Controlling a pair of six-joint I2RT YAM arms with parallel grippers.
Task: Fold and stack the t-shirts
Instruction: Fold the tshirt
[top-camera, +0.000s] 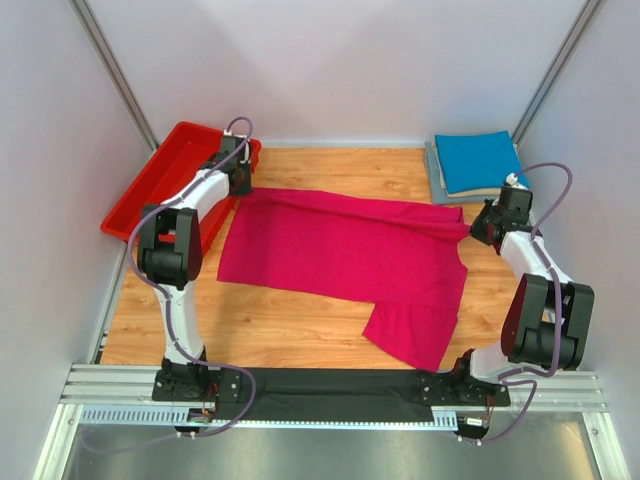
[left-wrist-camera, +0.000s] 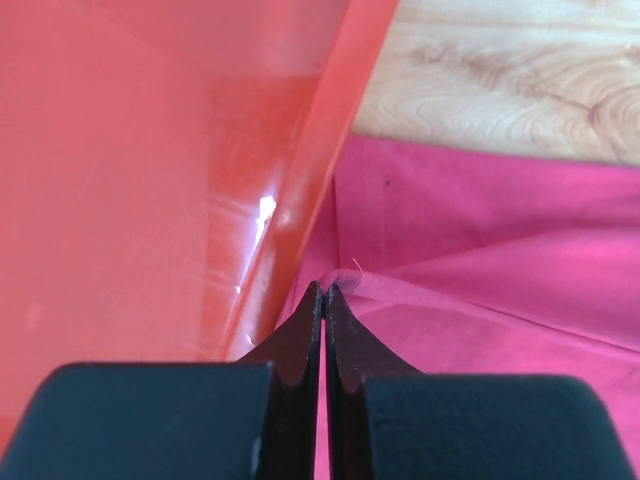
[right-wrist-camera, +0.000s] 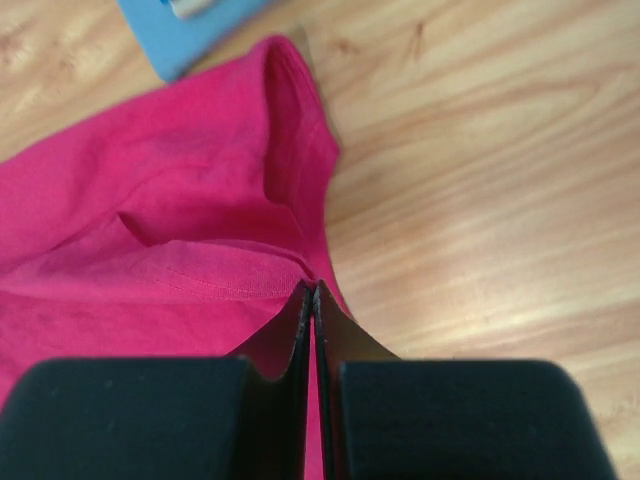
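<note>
The pink shirt (top-camera: 340, 255) lies mid-tabletop, long axis L-R, one flap trailing toward the near edge at R. My left hand (left-wrist-camera: 322, 290) is pinched tight on its far-L corner by the red bin (top-camera: 150, 190). My right hand (right-wrist-camera: 313, 290) is pinched on its far-R edge. The blue shirt (top-camera: 480, 160) sits atop a cream shirt on the grey shirt (top-camera: 437, 187) in the far-R corner.

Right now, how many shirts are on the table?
4. A pink shirt spread across the middle; a blue shirt folded in the far right corner, on a cream shirt and a grey shirt. Others may hide beneath.

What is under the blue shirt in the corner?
A folded cream shirt, and a grey shirt below it; only their edges peek out from under the blue shirt. The rest is covered, so anything beneath cannot be seen.
</note>
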